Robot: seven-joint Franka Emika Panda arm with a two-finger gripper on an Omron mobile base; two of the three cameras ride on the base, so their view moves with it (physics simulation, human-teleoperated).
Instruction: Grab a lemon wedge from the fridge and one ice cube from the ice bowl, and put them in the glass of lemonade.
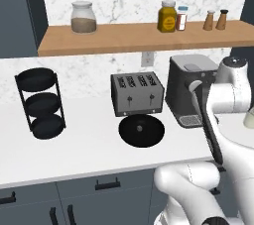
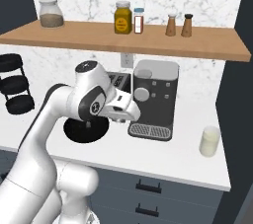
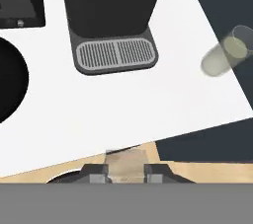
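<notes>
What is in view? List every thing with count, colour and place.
glass of lemonade: one, pale yellow, right end of counter
coffee machine: one, dark grey, against wall
toaster: one, grey, left of coffee machine
ice bowl: one, black, before toaster
tiered rack: one, black, left on counter
jars: three, clear, amber and white, on shelf
shakers: two, brown, right on shelf
pale cube: one, translucent, between pincer fingers
pincer: one, dark, shut on the cube

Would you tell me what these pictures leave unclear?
Glass: left base view, cut by the right edge.
Toaster: right base view, mostly behind the arm.
Pale block between the gripper fingertips: hand view, too blurred to identify.
Black bowl: hand view, cut by the left edge.
</notes>
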